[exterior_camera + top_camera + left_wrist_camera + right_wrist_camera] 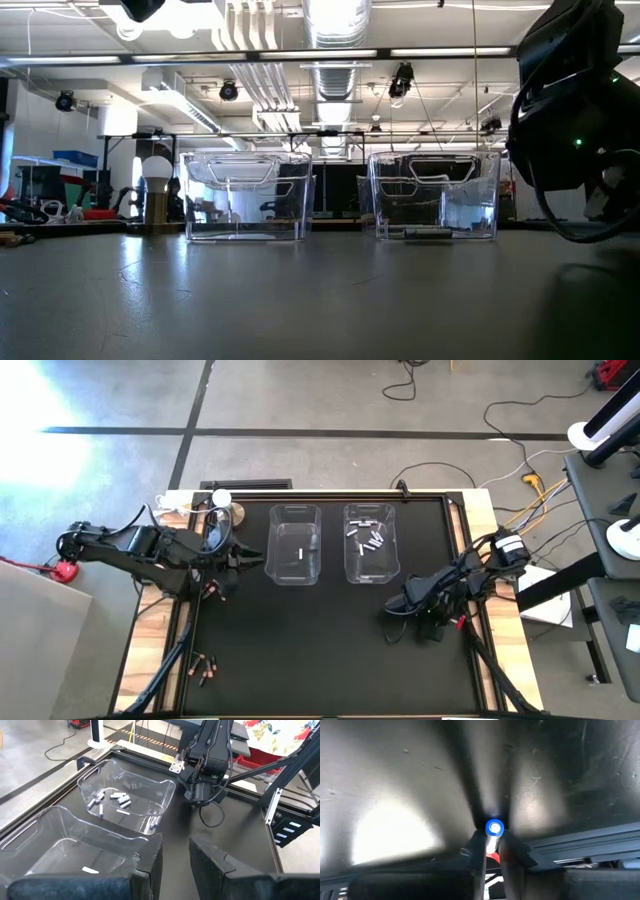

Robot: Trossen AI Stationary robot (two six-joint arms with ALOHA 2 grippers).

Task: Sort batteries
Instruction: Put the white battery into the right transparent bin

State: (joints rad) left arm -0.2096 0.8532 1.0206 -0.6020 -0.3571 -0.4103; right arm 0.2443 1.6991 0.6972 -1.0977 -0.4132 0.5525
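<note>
At right near part of table, right gripper (492, 851) pinches white battery (493, 834), long axis along fingers, blue-ringed end facing wrist camera. Target: right bin (369, 546), far-left of gripper, holding white batteries. Left gripper (175, 865) narrowly parted, empty, beside left bin (294, 546).

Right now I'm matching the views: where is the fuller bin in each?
High: fuller bin, right of centre.
Low: right of centre.
Left wrist: the farther bin.
Right wrist: not in it.
Landmark: near-empty bin beside it, on its left in high and low.
</note>
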